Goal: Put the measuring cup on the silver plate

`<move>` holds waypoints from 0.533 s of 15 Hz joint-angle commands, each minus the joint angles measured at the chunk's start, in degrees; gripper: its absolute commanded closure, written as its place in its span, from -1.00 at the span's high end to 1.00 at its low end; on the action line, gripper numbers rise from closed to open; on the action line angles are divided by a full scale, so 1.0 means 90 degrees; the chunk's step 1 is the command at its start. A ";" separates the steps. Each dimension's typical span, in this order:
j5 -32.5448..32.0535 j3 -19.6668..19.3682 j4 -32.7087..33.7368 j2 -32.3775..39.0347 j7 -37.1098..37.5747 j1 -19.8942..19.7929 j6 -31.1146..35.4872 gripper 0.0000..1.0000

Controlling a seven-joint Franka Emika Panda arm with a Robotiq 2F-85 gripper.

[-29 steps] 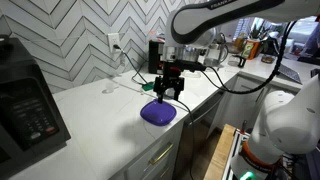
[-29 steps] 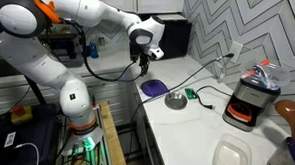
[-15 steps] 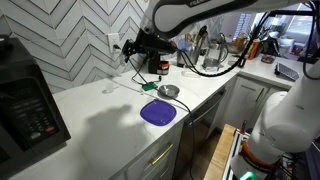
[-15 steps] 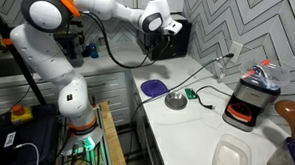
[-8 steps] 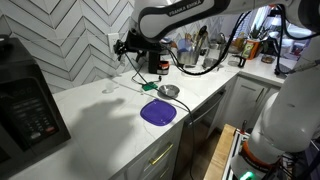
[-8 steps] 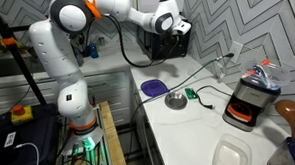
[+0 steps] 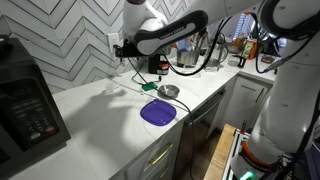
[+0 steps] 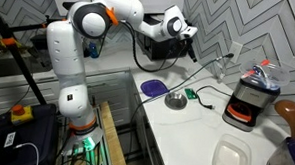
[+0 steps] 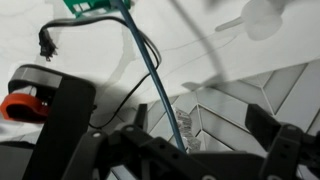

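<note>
The measuring cup (image 7: 108, 88) is a tiny pale cup on the white counter near the tiled wall; it also shows in an exterior view (image 8: 219, 63) and in the wrist view (image 9: 262, 18). The silver plate (image 7: 169, 91) (image 8: 177, 101) sits empty beside the larger purple plate (image 7: 158, 112) (image 8: 153, 87). My gripper (image 7: 122, 48) (image 8: 192, 45) hangs high by the wall outlet, above and apart from the cup. Its fingers are spread and empty in the wrist view (image 9: 180, 135).
A small green object (image 7: 148, 86) (image 8: 190, 93) (image 9: 95, 6) with a blue cable (image 9: 150, 70) lies between cup and plates. A black appliance (image 7: 25, 100) stands at one end and a black box (image 8: 169, 38) by the wall. A coffee maker with a red-orange handle (image 8: 249, 97) and a white container (image 8: 232, 156) are farther along.
The arm has risen from above the purple plate and swung back toward the wall, with the gripper now near the outlet. Cup and plates have not moved.
</note>
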 commanded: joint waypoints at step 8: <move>-0.0287 -0.0363 0.1904 0.1870 -0.0217 0.1183 -0.1448 1.00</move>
